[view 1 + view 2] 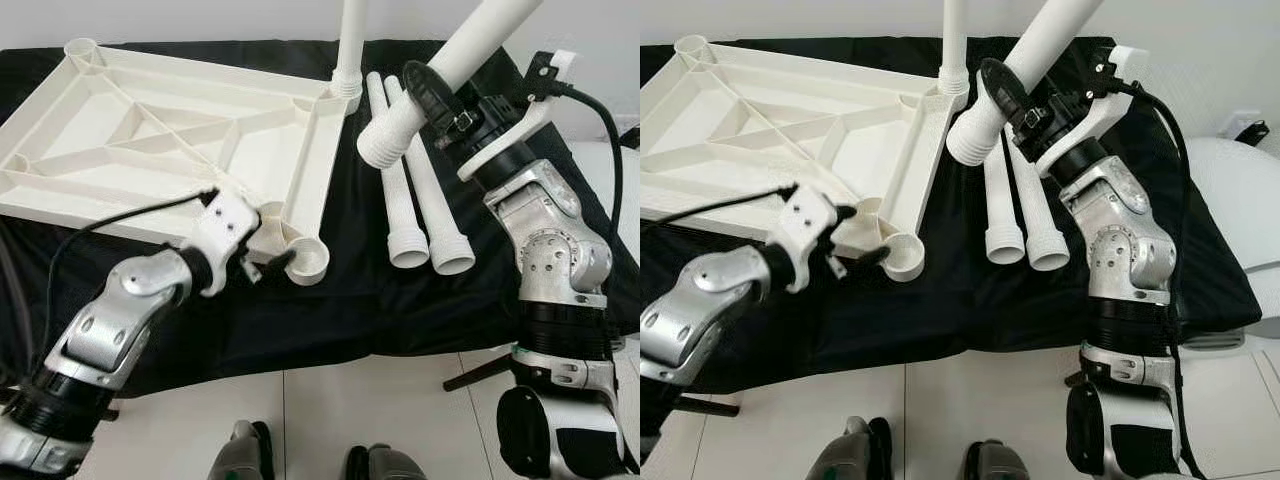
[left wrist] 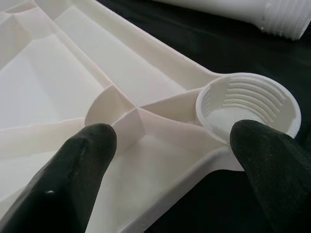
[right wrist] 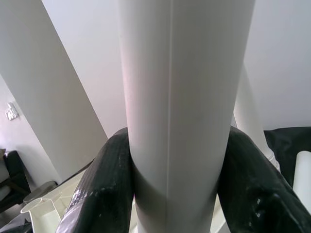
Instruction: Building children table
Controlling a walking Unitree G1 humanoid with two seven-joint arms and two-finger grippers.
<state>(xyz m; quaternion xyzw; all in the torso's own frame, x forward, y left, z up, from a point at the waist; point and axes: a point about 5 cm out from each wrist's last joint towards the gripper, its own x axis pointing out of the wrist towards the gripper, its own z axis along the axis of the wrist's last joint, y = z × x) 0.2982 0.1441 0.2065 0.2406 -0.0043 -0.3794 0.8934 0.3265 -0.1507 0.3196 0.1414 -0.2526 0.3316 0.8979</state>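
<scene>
The right gripper (image 1: 432,98) is clamped around a white table leg (image 1: 455,60), holding it aloft and tilted, threaded end pointing down toward seven o'clock, above the black cloth (image 1: 400,300). The left gripper (image 1: 268,262) has its fingers (image 2: 82,155) spread apart, straddling the near corner of the upturned white tabletop (image 1: 160,130), one finger inside the ribbed frame and the other just outside the threaded corner socket (image 1: 310,262).

To do this step well, the leg likely needs swinging down toward the socket at seven o'clock from its tip, then standing upright so its threads meet the socket squarely before turning; a tilted entry risks cross-threading. The left gripper should probably pin the corner so the tabletop cannot spin.

The tabletop lies underside up at ten o'clock on the cloth, with diagonal stiffening ribs and round sockets at its corners. One leg (image 1: 350,45) already stands upright in the far corner socket at twelve o'clock. Two spare legs (image 1: 425,220) lie side by side just right of the tabletop, threaded ends toward the robot.
</scene>
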